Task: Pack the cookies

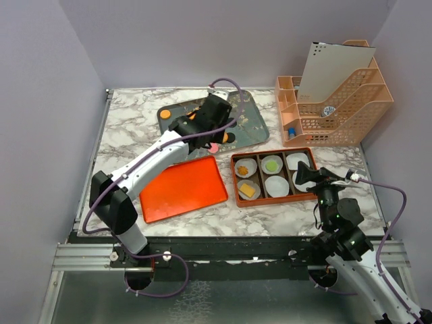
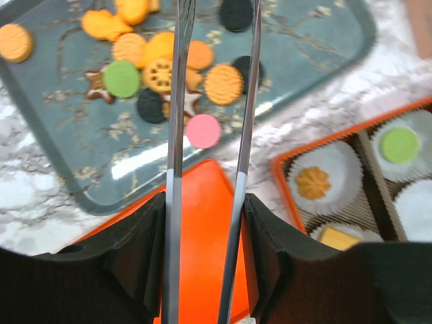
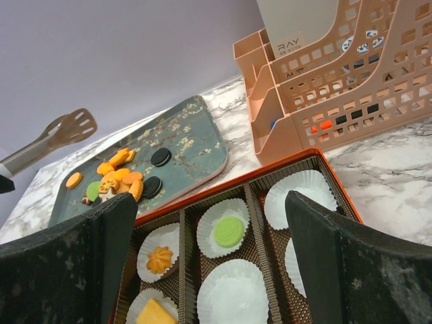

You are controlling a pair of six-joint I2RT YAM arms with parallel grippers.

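Several cookies (image 2: 162, 64), mostly orange with green, black and a star, lie on the grey-blue tray (image 2: 304, 74). A pink cookie (image 2: 204, 130) lies near its front edge. My left gripper (image 1: 210, 116) hovers over the tray, shut on metal tongs (image 2: 174, 135); the tong ends (image 3: 67, 128) hang empty in the air. The orange box (image 1: 235, 181) holds paper cups with an orange flower cookie (image 3: 160, 259), a green cookie (image 3: 229, 230) and a yellow square (image 3: 154, 313). My right gripper (image 3: 210, 202) is open and empty above the box's near right side.
The orange box lid (image 1: 182, 189) lies flat left of the box, under my left arm. A peach desk organiser (image 1: 337, 101) with a white card stands at the back right, close behind the box. Purple walls enclose the table.
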